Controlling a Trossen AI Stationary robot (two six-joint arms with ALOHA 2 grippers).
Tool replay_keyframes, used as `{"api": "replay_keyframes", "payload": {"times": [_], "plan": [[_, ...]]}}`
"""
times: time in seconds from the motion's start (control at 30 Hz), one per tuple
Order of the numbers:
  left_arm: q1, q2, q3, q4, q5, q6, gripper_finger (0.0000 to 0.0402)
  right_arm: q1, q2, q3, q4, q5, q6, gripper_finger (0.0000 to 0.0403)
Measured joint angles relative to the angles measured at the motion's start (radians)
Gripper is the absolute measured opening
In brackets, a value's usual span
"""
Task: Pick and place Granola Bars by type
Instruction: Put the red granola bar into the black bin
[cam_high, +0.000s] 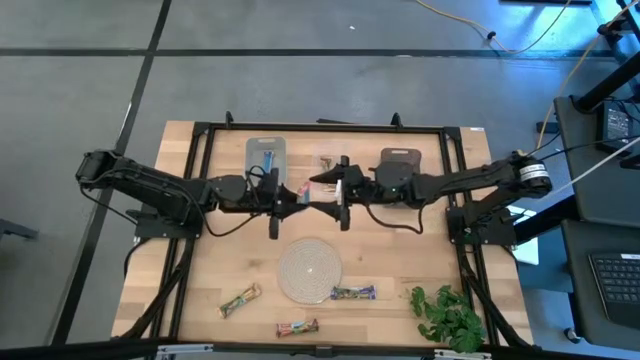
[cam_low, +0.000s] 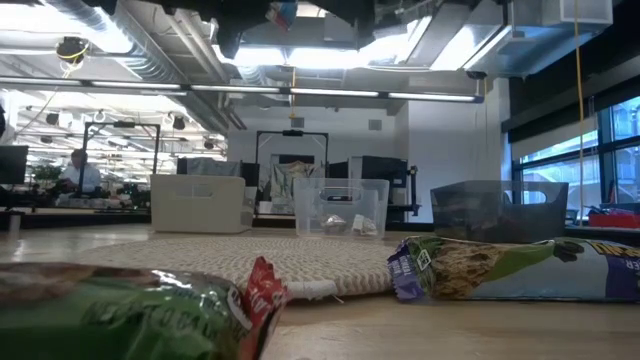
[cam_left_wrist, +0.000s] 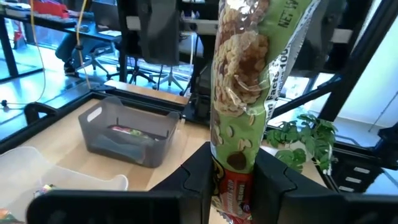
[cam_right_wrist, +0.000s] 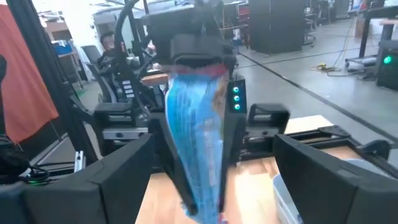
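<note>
Left gripper (cam_left_wrist: 233, 180): jaws pressed on the lower end of a granola bar (cam_left_wrist: 249, 93), which stands upright between the fingers. Right gripper (cam_right_wrist: 211, 186): jaws spread wide, fingers clear on either side of the same bar (cam_right_wrist: 196, 155), apparently a handover between arms, with the left now carrying.

Both grippers meet above the table's middle (cam_high: 320, 195), near the rear bins (cam_high: 266, 152).

The bar's wrapper is clear-windowed, showing oats and nuts, with a red end at the grip. Three other bars lie near the woven mat (cam_high: 309, 268).
</note>
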Motion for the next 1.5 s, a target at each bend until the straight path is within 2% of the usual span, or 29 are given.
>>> {"api": "replay_keyframes", "payload": {"times": [0.27, 0.43, 0.87, 1.27, 1.37, 1.5], "plan": [[0.000, 0.000, 0.000, -0.004, -0.028, 0.005, 0.0067, 0.000, 0.079, 0.000, 0.145, -0.013, 0.016, 0.0329], [0.000, 0.000, 0.000, -0.005, -0.029, 0.005, 0.0070, -0.003, 0.084, 0.000, 0.158, -0.018, 0.035, 0.0318], [0.000, 0.000, 0.000, -0.007, -0.032, 0.005, 0.0067, -0.017, 0.138, 0.000, 0.182, -0.034, 0.091, 0.0229], [0.000, 0.000, 0.000, -0.011, -0.033, 0.004, 0.0075, -0.016, 0.138, 0.000, 0.215, -0.034, 0.088, 0.0126], [0.000, 0.000, 0.000, -0.010, -0.046, 0.004, 0.0086, -0.016, 0.138, 0.000, 0.213, -0.034, 0.068, 0.0111], [0.000, 0.000, 0.000, -0.017, -0.056, 0.022, 0.0123, -0.016, 0.138, 0.000, 0.209, -0.033, 0.065, 0.0096]]}}
